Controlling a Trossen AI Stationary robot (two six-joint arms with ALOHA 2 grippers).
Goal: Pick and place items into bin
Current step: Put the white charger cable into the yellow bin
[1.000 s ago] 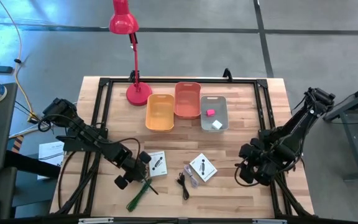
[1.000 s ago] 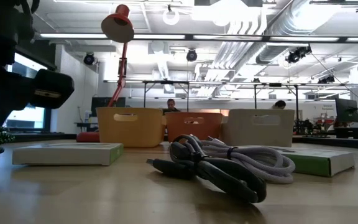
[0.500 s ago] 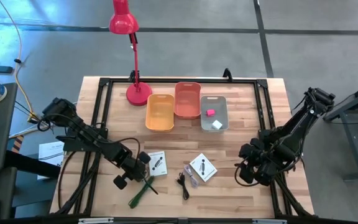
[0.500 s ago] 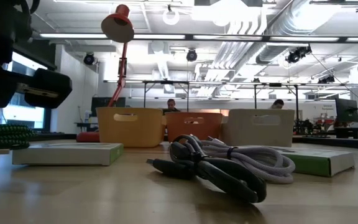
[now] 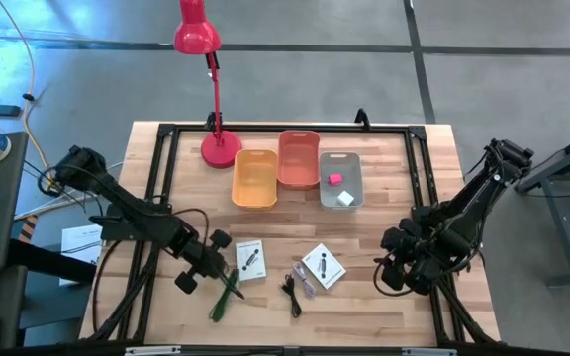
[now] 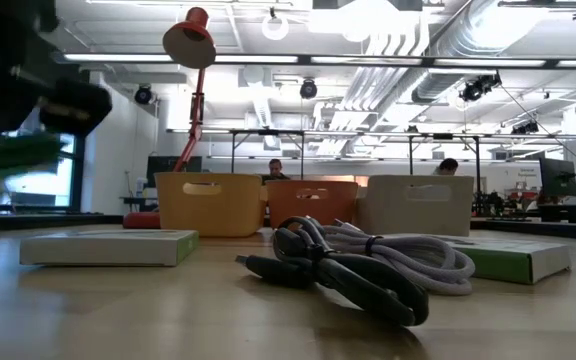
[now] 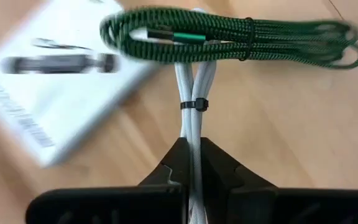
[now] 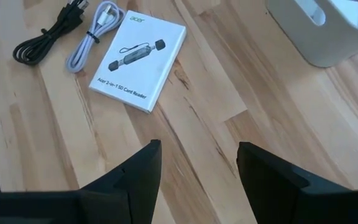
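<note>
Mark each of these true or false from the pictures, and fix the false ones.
1. The left claw is shut on the green braided cable. True: its fingers pinch the white strands bundled with that cable.
2. The grey bin holds nothing. False: a pink cube and a white cube lie in it.
3. The right claw is open over bare table. True.
4. The orange bin stands right of the grey bin. False: it stands left of it, with the coral bin between.
5. The black cable lies in a bin. False: it lies on the table.
</note>
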